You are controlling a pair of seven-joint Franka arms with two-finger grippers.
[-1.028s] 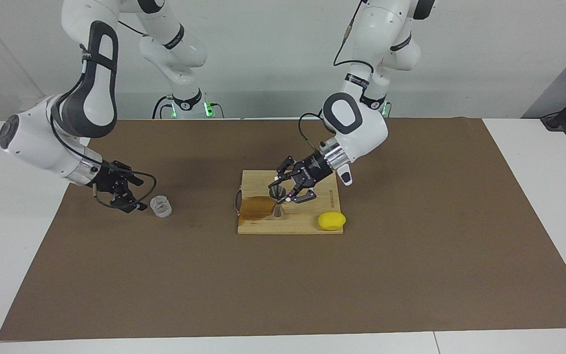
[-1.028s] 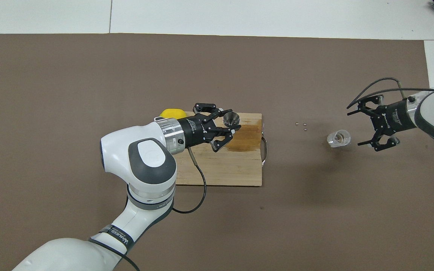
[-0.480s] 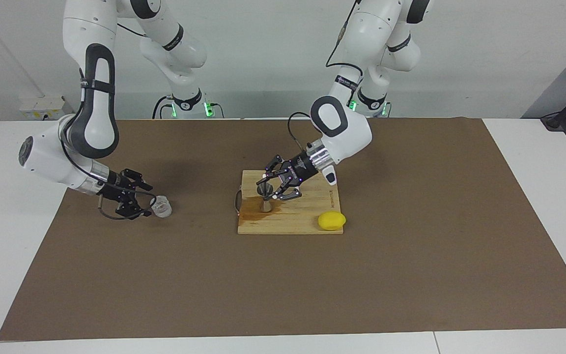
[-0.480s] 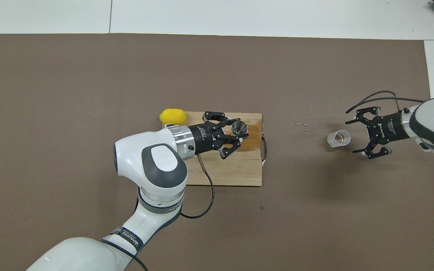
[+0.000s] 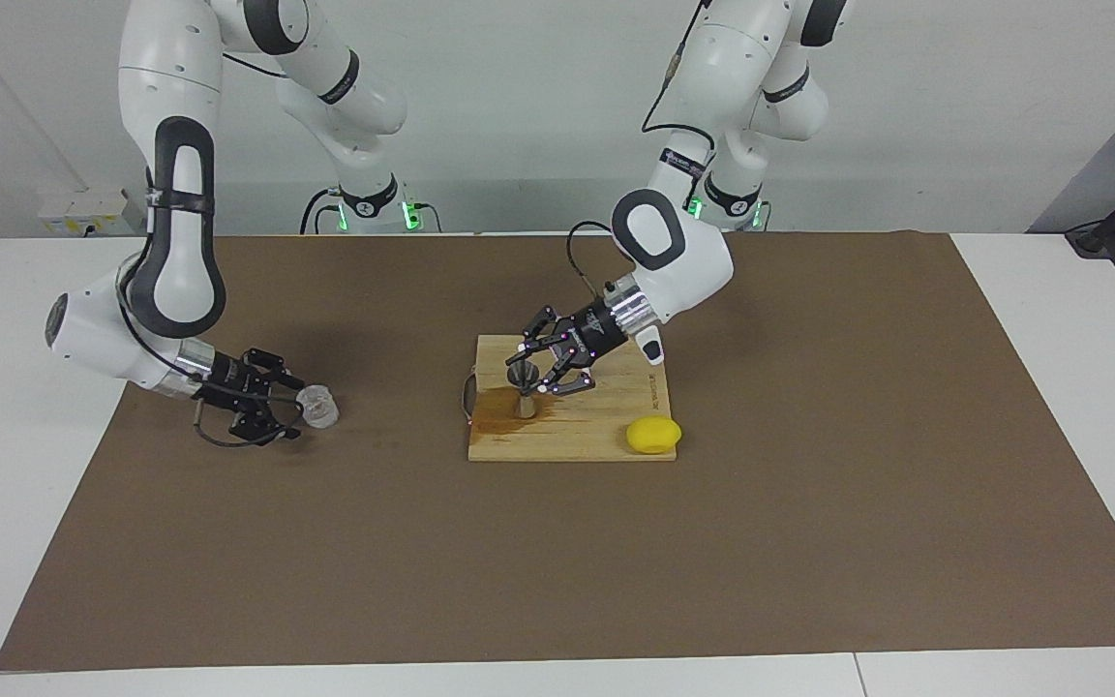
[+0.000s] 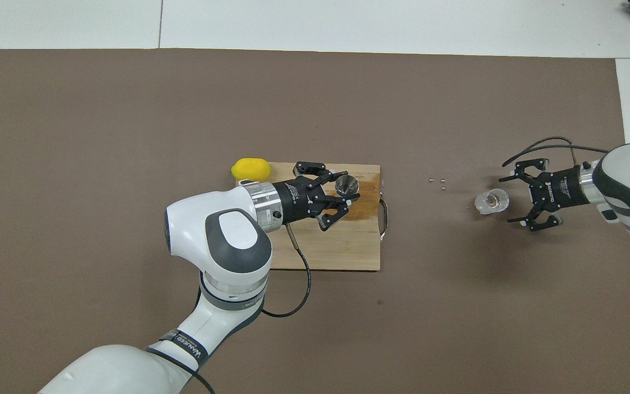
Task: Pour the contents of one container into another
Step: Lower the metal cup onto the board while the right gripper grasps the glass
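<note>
The clear glass tumbler (image 5: 318, 407) stands on the brown mat toward the right arm's end; it also shows in the overhead view (image 6: 492, 201). My right gripper (image 5: 286, 412) (image 6: 508, 200) is open and low at the mat, its fingertips just beside the glass and not around it. The steel jigger (image 5: 523, 385) (image 6: 346, 186) is upright over a dark wet stain on the wooden board (image 5: 606, 426). My left gripper (image 5: 530, 373) (image 6: 348, 189) is shut on the jigger, with a finger on each side of it.
A yellow lemon (image 5: 653, 435) (image 6: 250, 168) lies at the board's corner farther from the robots, toward the left arm's end. The board (image 6: 337, 246) has a metal handle facing the glass. A few tiny bits (image 6: 438, 182) lie on the mat between board and glass.
The left gripper moved the jigger slightly over the board toward the right arm's end. The right gripper came down and moved in close to the glass.
</note>
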